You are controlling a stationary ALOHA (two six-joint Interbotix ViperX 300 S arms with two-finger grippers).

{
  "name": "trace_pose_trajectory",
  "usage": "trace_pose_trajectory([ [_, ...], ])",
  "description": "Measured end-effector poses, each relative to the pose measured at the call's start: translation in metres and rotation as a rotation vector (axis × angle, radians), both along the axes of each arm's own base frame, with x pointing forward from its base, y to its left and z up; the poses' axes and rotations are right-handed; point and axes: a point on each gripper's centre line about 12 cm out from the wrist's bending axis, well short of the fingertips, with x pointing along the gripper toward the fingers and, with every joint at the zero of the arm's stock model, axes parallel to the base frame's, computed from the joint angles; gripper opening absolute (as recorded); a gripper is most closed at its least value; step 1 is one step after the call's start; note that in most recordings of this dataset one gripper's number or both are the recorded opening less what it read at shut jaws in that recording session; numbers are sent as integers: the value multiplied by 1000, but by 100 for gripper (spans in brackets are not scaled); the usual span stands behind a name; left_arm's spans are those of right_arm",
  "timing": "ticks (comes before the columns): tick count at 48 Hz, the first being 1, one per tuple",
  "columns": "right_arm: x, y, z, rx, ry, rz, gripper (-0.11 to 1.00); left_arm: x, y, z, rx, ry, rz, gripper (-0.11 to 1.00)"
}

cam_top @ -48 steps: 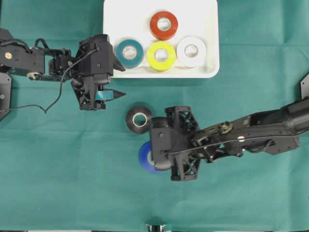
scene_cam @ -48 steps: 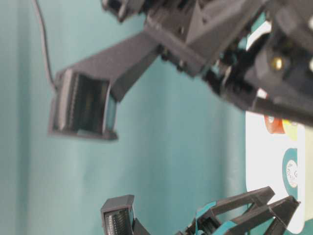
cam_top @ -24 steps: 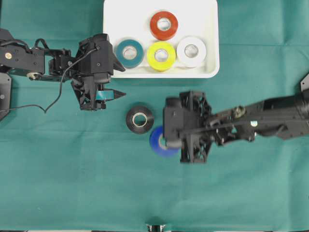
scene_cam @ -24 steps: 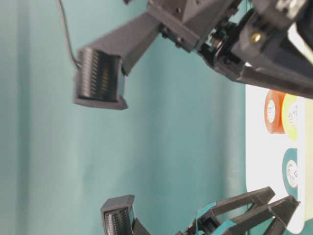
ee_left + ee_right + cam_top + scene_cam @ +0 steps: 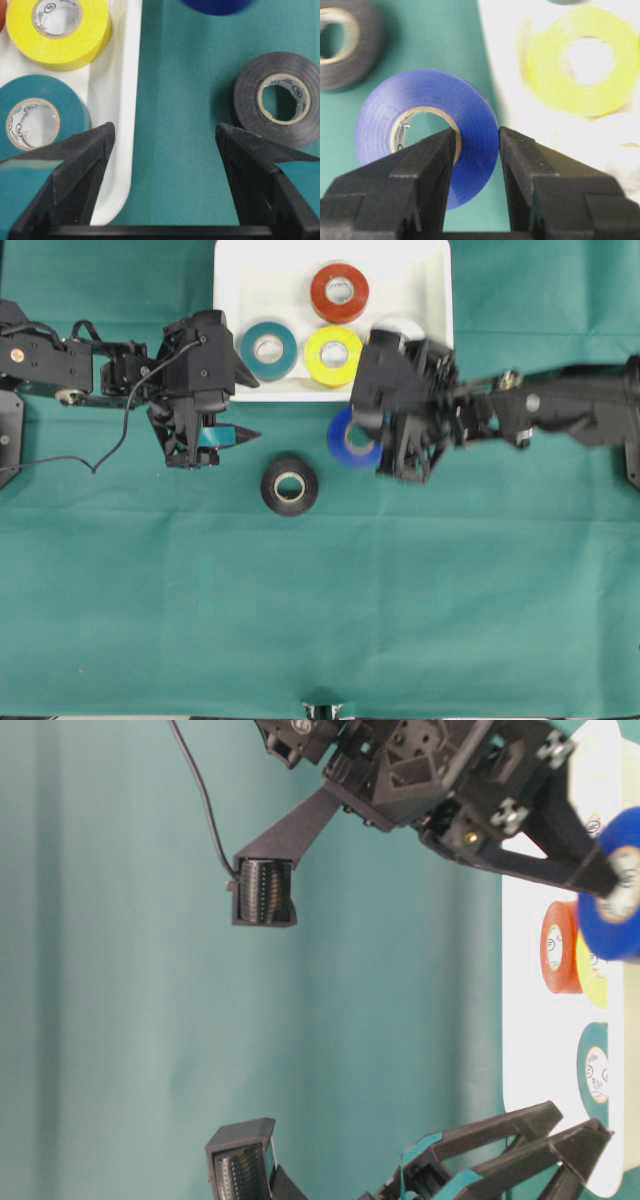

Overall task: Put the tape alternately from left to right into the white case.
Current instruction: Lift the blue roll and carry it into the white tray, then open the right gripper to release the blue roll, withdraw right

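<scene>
Six tape rolls (image 5: 288, 486), one white case (image 5: 232, 280), two robot hands (image 5: 232, 434)

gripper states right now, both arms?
Left gripper: open, holding nothing, beside the white case.
Right gripper: shut on the blue tape, one jaw through its core, near the case's front edge.

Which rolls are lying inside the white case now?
Inside the white case: teal roll, yellow roll, red-orange roll. The right gripper covers almost all of the white roll.
</scene>
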Motion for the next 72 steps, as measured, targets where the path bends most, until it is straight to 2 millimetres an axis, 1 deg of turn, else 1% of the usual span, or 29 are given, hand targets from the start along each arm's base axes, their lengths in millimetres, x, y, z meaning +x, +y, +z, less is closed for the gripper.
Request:
trace_pose_trajectory([
  [4,-3,-16,0,-11,2,-35,2,0,0,0,0,2,0,80],
  [11,-6,-37,1,-33,2,-71,2,0,-1,-1,0,2,-2,80],
  [19,-11,-67,1,-58,8,-129,2,0,-2,-1,1,3,-7,80],
  [27,-21,-99,1,-76,13,-202,2,0,-5,-1,0,2,-15,80],
  [34,-31,-118,-2,-80,26,-255,2,1,-8,-1,-1,1,-24,80],
  [45,-41,-136,-6,-81,34,-297,2,1,-10,0,0,-3,-29,80],
  [53,-46,-143,-8,-74,22,-312,2,2,-10,1,1,-14,-29,80],
  [72,-46,-145,-8,-73,12,-311,2,1,-11,0,2,-12,-33,80],
])
